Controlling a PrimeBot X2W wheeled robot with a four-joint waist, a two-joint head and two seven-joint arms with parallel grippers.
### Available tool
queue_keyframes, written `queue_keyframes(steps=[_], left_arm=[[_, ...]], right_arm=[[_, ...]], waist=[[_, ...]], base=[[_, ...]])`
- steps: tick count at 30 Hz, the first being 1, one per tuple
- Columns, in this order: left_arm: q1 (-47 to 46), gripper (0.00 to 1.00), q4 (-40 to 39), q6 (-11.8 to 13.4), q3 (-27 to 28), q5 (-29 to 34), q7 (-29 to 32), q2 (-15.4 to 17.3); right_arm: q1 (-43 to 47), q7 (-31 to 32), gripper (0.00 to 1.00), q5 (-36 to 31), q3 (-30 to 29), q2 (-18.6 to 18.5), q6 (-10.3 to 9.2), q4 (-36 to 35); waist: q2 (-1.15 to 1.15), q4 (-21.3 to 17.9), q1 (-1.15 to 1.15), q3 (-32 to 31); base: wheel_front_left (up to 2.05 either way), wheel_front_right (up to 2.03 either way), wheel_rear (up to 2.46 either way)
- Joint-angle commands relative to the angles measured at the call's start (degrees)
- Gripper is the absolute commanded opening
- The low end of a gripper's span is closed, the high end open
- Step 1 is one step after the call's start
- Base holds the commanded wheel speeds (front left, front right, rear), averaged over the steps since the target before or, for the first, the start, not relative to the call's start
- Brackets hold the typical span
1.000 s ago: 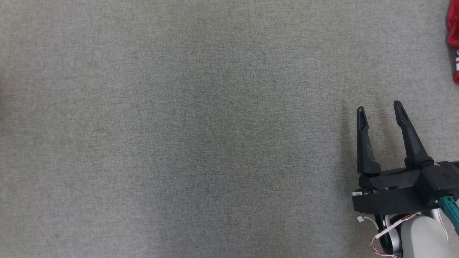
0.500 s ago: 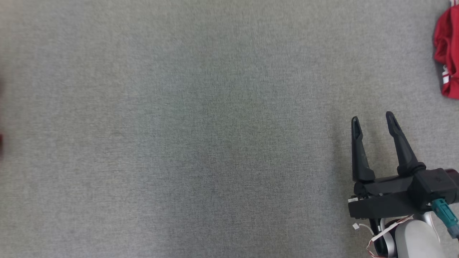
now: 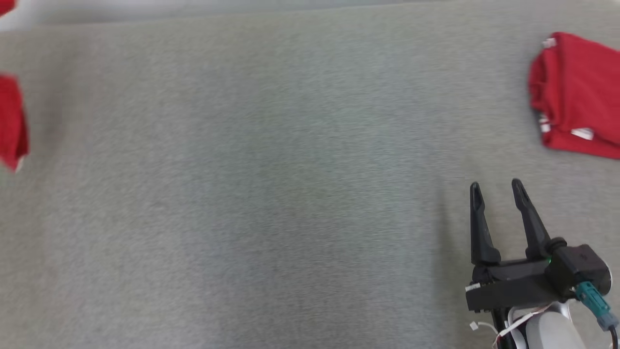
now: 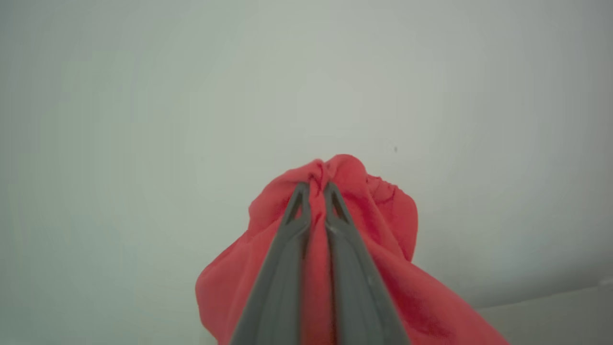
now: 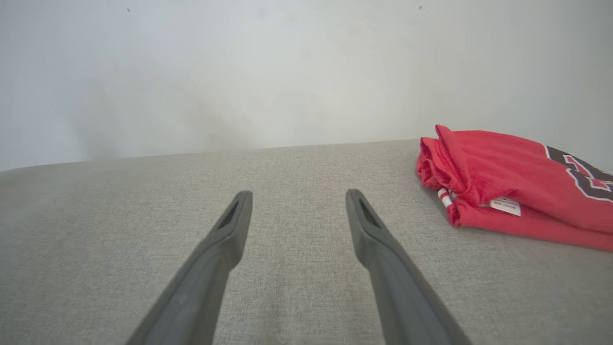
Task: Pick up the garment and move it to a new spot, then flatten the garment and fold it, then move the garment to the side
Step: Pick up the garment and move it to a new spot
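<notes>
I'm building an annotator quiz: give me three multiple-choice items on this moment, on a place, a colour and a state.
1. Where in the head view does the folded garment lie? A upper right; B lower left; C centre.
2. What colour is the cloth in the left gripper? A blue; B red; C white.
3. How are the fingers of the right gripper? A shut on cloth; B shut, empty; C open, empty.
Key: 1 A, it lies beyond the right gripper; 2 B, red folds bunch around the shut fingers; 3 C, bare grey surface shows between them.
</notes>
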Motion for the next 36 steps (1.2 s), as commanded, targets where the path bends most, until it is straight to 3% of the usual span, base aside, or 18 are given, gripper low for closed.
queue_keyframes(steps=[1,11,21,29,36], left_arm=[[-0.9,0.00,-2.4,0.4,-0.7,0.0,1.0,-0.9],[-2.0,0.00,-17.2,3.2,-5.9,-1.1,8.5,-9.8],[0.4,0.00,-20.0,5.2,-11.6,-2.1,7.6,-22.0],[10.8,0.00,-19.8,6.4,-12.8,-4.0,2.6,-24.9],[26.5,0.00,-17.7,8.1,-11.3,-6.5,-3.1,-23.0]], right_arm=[[0.8,-0.4,1.00,0.7,-0.1,0.1,-0.17,0.5],[2.3,-0.7,1.00,4.5,-0.3,0.1,-0.17,1.3],[2.5,-0.7,1.00,5.8,-0.1,0.1,-0.17,0.9],[2.5,-0.7,1.00,4.4,-0.6,0.1,-0.17,1.4],[1.4,-0.7,1.00,2.5,-0.2,0.1,-0.17,2.1]], waist=[[0.00,-3.8,0.01,-2.7],[0.00,-13.1,0.01,-3.9],[0.00,-17.2,0.01,-3.3],[0.00,-14.8,0.01,-3.7],[0.00,-10.3,0.01,-3.9]], base=[[0.00,0.00,0.00],[0.00,0.00,0.00],[0.00,0.00,0.00],[0.00,0.00,0.00],[0.00,0.00,0.00]])
